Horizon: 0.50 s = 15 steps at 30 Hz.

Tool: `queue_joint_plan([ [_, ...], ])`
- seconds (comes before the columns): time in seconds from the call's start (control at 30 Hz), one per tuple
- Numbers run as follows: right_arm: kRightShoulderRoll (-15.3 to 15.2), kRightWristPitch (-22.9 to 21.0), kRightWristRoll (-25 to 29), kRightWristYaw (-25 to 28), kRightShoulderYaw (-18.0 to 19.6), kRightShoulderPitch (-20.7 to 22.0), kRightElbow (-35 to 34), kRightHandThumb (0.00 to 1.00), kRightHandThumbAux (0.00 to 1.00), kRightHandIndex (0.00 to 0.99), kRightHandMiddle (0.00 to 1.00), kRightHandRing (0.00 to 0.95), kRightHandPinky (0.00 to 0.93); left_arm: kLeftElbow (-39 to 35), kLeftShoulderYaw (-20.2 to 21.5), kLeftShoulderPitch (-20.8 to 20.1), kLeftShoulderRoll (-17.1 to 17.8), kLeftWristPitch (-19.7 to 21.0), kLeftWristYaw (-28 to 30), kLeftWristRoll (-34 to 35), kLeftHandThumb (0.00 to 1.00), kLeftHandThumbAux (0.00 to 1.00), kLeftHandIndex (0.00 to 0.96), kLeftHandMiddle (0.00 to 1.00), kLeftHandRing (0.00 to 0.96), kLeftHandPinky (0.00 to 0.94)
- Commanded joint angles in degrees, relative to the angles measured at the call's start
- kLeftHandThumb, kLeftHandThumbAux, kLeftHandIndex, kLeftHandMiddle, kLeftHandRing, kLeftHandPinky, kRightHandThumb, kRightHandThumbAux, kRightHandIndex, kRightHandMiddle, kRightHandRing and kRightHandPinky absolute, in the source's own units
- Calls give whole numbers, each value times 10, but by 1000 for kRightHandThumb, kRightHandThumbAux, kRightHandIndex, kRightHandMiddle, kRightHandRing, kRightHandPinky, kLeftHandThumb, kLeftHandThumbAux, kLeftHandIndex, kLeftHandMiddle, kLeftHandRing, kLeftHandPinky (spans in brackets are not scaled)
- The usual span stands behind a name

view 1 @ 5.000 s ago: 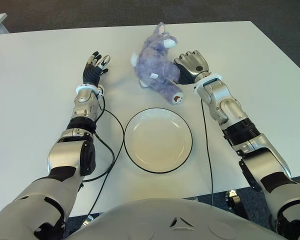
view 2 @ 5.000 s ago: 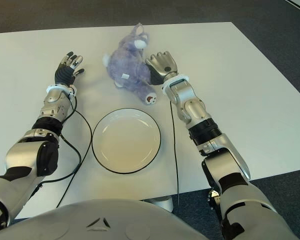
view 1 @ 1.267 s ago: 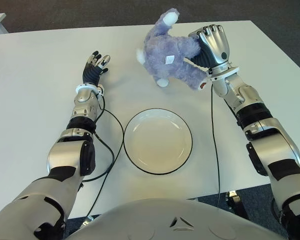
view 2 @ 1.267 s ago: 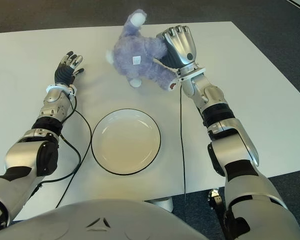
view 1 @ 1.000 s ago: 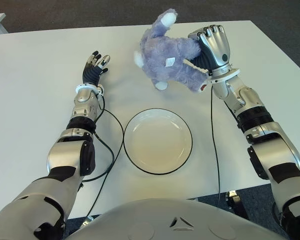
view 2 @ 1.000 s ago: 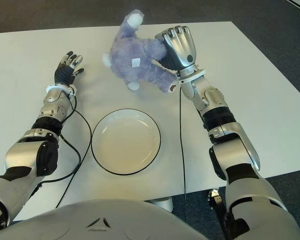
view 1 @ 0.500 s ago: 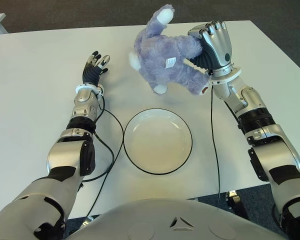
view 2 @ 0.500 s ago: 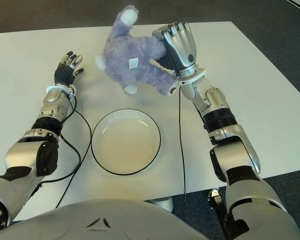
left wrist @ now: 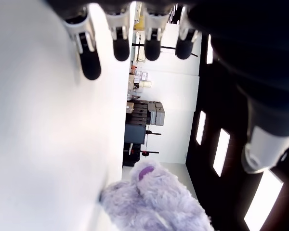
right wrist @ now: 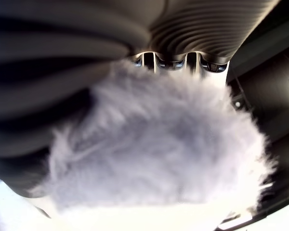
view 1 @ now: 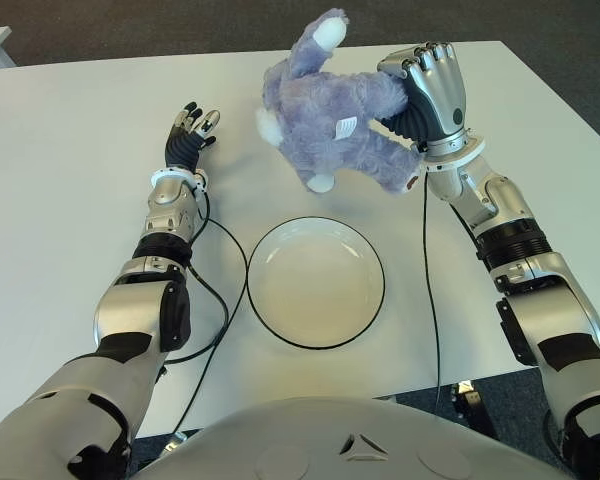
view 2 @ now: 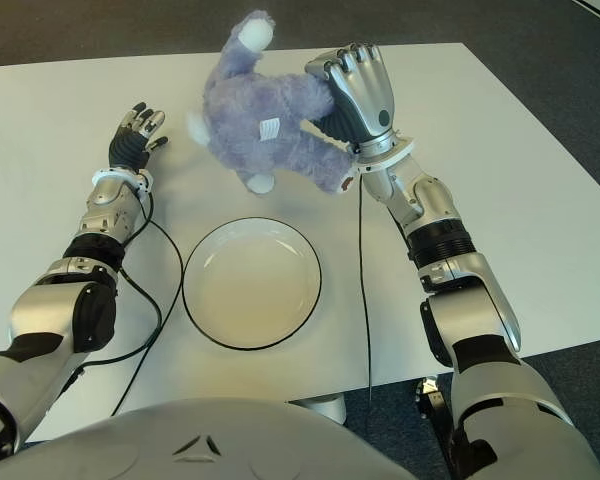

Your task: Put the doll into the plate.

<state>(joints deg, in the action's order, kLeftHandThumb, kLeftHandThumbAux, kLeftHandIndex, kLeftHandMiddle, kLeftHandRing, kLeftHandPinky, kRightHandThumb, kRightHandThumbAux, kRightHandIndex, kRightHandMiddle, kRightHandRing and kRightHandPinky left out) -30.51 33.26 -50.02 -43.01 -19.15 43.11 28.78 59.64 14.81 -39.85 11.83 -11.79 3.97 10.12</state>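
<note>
Lifted: fluffy purple doll (view 1: 335, 115) | right hand (view 1: 420, 95) clutching it | plate (view 1: 316, 281) bare

The doll (view 1: 335, 125) is a fuzzy lavender plush animal with white paw tips and a small white tag on its body. It hangs tilted in the air, gripped at one side by the right hand (view 1: 427, 85), beyond the plate (view 1: 316, 281), a round white dish with a dark rim lying empty on the counter (view 1: 70, 160).
</note>
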Motion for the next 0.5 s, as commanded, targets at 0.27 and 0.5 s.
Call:
queue_joint_plan([
  [0.27, 7, 1, 10, 7, 14, -11, -22, 542, 747, 723, 863, 872, 862, 26, -1, 27, -9, 30, -1, -2, 110, 598, 0, 44, 31, 20],
  [0.5, 8, 4, 12, 9, 20, -13, -29, 535, 750, 716, 861, 870, 861, 29, 0, 24, -9, 32, -2, -2, 112, 592, 0, 51, 39, 29],
])
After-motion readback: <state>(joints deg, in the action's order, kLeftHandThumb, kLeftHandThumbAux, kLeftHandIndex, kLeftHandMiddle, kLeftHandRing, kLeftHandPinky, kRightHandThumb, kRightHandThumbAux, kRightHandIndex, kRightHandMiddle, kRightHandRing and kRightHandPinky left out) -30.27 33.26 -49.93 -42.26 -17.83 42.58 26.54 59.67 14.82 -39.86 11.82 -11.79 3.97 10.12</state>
